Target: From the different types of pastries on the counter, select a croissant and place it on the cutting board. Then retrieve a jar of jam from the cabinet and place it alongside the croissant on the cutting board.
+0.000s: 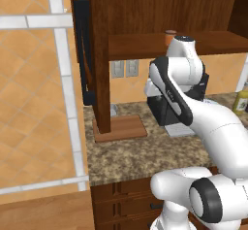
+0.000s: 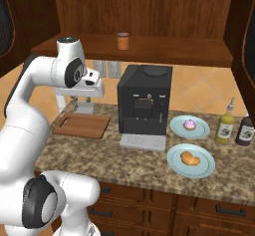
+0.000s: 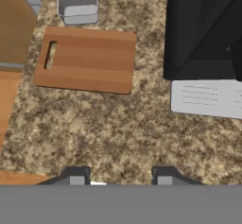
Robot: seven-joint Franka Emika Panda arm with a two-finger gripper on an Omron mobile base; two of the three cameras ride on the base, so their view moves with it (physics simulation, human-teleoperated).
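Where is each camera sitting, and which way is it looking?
Left base view: sits behind the arm on its left, looking forward and down at the counter and cabinet; the white arm rises at lower right.
Right base view: sits behind on the right, facing the coffee machine, croissant and jar of jam; the arm rises at lower left.
Hand view: sits on the hand, looking down at the cutting board; the gripper tips show at the bottom.
Both base views share the cutting board and coffee machine.
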